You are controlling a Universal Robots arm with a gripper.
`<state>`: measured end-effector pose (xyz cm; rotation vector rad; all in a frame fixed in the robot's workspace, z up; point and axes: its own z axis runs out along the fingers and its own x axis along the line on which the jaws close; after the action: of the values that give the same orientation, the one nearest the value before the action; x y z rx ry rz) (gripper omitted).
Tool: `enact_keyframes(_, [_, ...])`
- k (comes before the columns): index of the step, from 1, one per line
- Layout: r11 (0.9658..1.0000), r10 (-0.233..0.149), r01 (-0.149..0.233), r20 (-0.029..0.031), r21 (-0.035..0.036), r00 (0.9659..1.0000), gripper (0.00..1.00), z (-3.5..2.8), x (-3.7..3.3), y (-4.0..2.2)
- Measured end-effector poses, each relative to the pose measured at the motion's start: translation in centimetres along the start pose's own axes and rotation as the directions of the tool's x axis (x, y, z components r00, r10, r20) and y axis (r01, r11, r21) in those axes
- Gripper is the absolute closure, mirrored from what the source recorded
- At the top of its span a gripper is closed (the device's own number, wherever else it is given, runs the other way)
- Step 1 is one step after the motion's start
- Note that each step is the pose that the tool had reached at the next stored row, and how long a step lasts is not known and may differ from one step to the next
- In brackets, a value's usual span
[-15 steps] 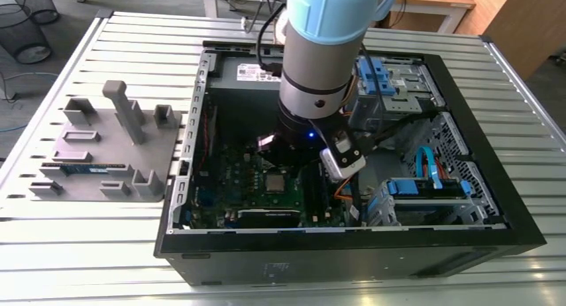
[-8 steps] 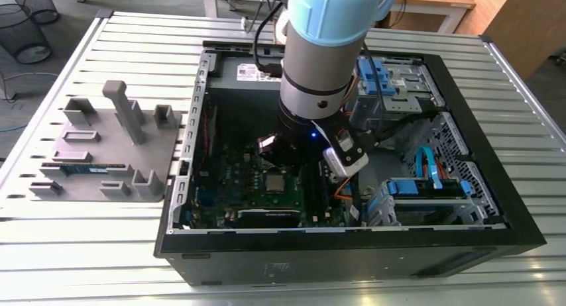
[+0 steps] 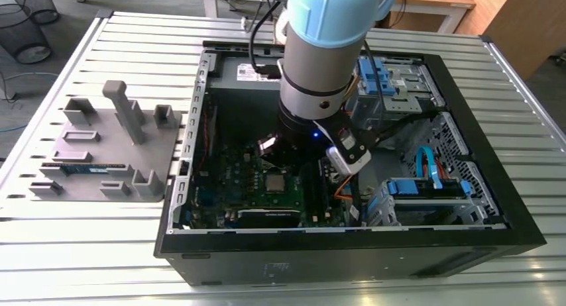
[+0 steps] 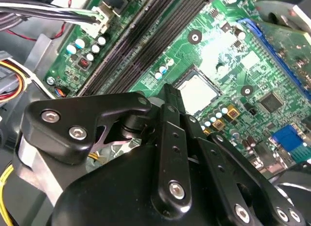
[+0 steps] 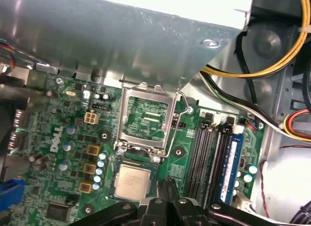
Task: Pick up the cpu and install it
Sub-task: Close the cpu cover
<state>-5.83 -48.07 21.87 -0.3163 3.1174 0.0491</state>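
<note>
The arm reaches down into the open computer case [image 3: 354, 261], which stands on a slatted metal table [image 3: 89, 253]; the gripper [image 5: 168, 181] hangs low over the green circuit board [image 5: 73, 119]; its two fingers [image 4: 169, 120] are drawn together with barely a slit between them, and they hold nothing. The cpu [image 5: 133, 182] lies flat in its socket on the board, silver top up; in both wrist views the fingertips are just beside one edge of it, and whether they touch it cannot be told. The hinged metal frame [image 5: 146, 87] of the socket is swung open next to the cpu; the black memory slots [image 5: 204, 153] run alongside. In the exterior view a grey fixture plate [image 3: 97, 147] rests on the table at the exterior view's left of the case.
</note>
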Motion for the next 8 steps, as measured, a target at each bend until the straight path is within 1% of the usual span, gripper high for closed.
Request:
enact_keyframes(1, [1.0,-0.004,0.004,0.0093,0.0019,1.0,0.89,0.01,0.0,0.0])
enact_keyframes(3, [0.9999,-0.011,0.011,0.0315,0.0062,0.9994,0.89,0.02,0.0,0.0])
enact_keyframes(5, [0.9998,-0.019,0.019,0.0498,0.0103,0.9986,0.89,0.03,0.0,0.0])
enact_keyframes(6, [0.9997,-0.024,0.023,0.0556,0.0113,0.9982,0.89,0.05,0.0,0.01])
enact_keyframes(7, [0.9995,-0.029,0.028,0.0597,0.0122,0.9978,0.89,0.05,-0.01,0.03])
enact_keyframes(8, [0.9994,-0.034,0.033,0.0619,0.0127,0.9975,0.89,0.06,-0.02,0.04])
